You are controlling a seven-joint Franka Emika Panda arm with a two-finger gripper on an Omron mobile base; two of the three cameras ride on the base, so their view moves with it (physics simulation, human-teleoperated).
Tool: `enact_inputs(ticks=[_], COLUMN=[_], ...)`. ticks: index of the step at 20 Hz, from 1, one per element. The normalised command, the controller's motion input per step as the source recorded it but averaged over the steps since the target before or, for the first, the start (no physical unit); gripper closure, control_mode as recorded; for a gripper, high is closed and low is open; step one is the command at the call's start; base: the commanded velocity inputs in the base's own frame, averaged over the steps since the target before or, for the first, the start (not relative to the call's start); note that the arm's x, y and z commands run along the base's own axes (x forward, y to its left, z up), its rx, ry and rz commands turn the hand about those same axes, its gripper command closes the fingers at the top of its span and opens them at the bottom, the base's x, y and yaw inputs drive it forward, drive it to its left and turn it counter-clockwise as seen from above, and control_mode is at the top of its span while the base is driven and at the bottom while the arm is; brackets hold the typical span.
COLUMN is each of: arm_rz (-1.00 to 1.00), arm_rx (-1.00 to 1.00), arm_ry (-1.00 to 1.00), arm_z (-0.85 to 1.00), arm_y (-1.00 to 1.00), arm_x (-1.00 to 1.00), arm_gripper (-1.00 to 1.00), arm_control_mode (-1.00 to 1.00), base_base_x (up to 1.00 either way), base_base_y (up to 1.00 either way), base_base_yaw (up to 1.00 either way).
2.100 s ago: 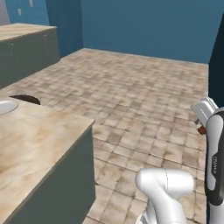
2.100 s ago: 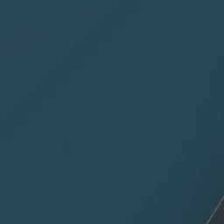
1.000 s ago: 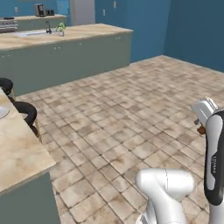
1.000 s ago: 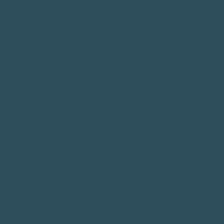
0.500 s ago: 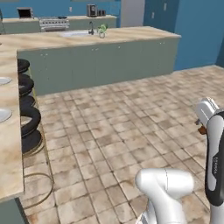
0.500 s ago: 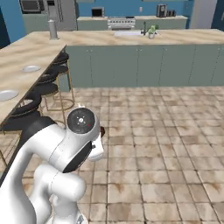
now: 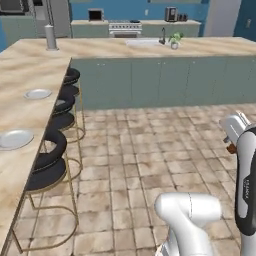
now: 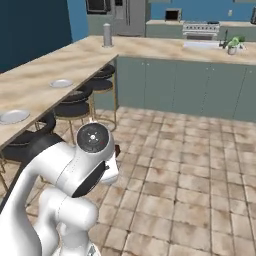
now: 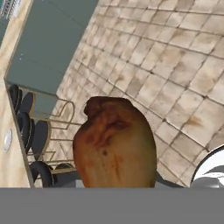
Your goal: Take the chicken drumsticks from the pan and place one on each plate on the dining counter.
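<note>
An orange-brown browned chicken drumstick (image 9: 114,144) is seen close up in the hand view, its bulbous end rising away from the camera and its long axis running along the gripper, above the tan tiled floor (image 9: 175,65). Its lower part is hidden, but it is held between the gripper fingers. Two small round white plates (image 7: 15,139) (image 7: 38,93) are set well apart on the long beige marble-patterned dining counter (image 7: 30,70), with black-cushioned gold-legged stools (image 7: 47,167) lined alongside.

No legible text, seemingly.
</note>
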Motion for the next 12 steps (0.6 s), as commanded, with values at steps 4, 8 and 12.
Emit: enact_inputs(ticks=[4, 8, 12], arm_rz=[0.0, 0.0, 0.0], arm_rx=[0.0, 0.0, 0.0], arm_ry=[0.0, 0.0, 0.0], arm_z=[0.0, 0.0, 0.0], arm_y=[0.0, 0.0, 0.0], arm_x=[0.0, 0.0, 0.0], arm_gripper=[1.0, 1.0, 1.0], arm_control_mode=[1.0, 1.0, 1.0], base_base_x=[1.0, 0.95, 0.81], base_base_y=[-0.47, -0.56, -0.64], base_base_yaw=[0.48, 0.49, 0.5])
